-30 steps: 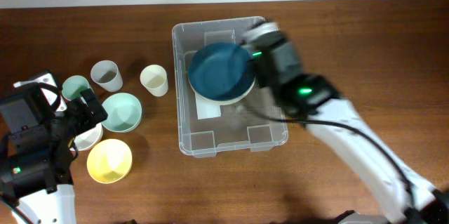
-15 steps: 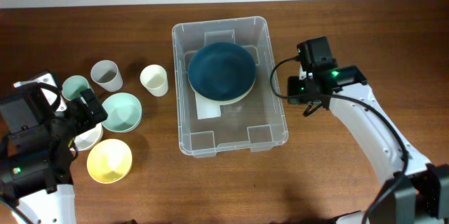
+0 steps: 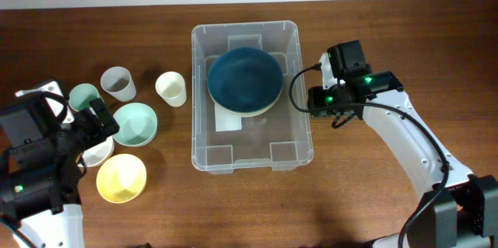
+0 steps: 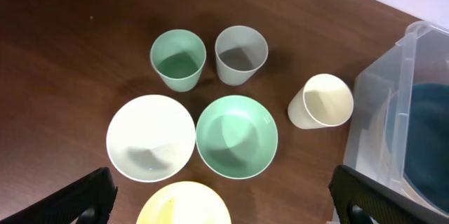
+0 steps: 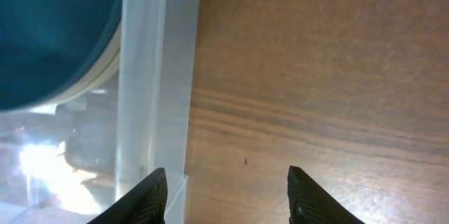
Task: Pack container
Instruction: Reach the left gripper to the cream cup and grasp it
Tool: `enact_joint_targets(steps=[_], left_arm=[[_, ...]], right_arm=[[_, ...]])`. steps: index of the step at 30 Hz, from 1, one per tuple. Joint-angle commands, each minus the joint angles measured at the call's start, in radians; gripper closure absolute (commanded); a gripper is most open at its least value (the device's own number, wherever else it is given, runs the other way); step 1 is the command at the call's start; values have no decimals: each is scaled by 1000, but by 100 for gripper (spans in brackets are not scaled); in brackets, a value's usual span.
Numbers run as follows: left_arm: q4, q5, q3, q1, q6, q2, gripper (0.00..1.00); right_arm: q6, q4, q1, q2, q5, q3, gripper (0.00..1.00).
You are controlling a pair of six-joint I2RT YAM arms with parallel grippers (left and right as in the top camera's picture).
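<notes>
The clear container (image 3: 199,124) stands mid-table; its right wall shows in the right wrist view (image 5: 151,76) and a corner in the left wrist view (image 4: 421,62). Inside it, a dark blue bowl (image 3: 244,79) rests on a cream bowl. My right gripper (image 3: 311,100) is open and empty beside the container's right wall; in the right wrist view (image 5: 228,196) its left finger is at the rim. My left gripper (image 3: 101,120) is open and empty above the loose bowls, as the left wrist view (image 4: 224,206) shows.
Left of the container stand a grey cup (image 3: 118,83), a cream cup (image 3: 171,89) and a green cup (image 3: 83,96). Nearby lie a green bowl (image 3: 135,124), a white bowl (image 3: 97,153) and a yellow bowl (image 3: 121,178).
My right arm left the blue bowl in the container and drew back to its right side. The container then shifted slightly and straightened. The left arm has not moved.
</notes>
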Motion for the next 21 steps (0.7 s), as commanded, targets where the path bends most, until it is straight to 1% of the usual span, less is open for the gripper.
enact_joint_targets(steps=[1, 4, 7, 8, 9, 11, 12, 14, 17, 19, 21], left_arm=[[33, 96, 17, -2, 58, 4, 0], [67, 101, 19, -51, 103, 11, 1], [103, 101, 35, -144, 154, 45, 1], [121, 100, 51, -196, 171, 76, 0], [127, 100, 59, -214, 178, 91, 1], [142, 75, 119, -286, 189, 183, 4], [142, 67, 143, -301, 189, 216, 4], [134, 67, 234, -332, 190, 338, 4], [115, 67, 341, -338, 189, 488, 4], [100, 67, 415, -338, 189, 620, 5], [105, 67, 433, -338, 189, 706, 5]], right_arm=[[80, 9, -28, -19, 197, 5, 49], [97, 16, -60, -77, 237, 8, 49], [88, 13, -84, -167, 241, 8, 49], [76, 4, -88, -220, 241, 8, 47], [70, 2, -89, -231, 240, 8, 46], [63, -30, -89, -295, 240, 8, 44], [63, -44, -89, -311, 240, 8, 44], [63, -77, -89, -338, 240, 8, 43], [63, -92, -91, -339, 240, 8, 43], [63, -93, -91, -326, 239, 8, 43], [64, -93, -91, -317, 239, 8, 43]])
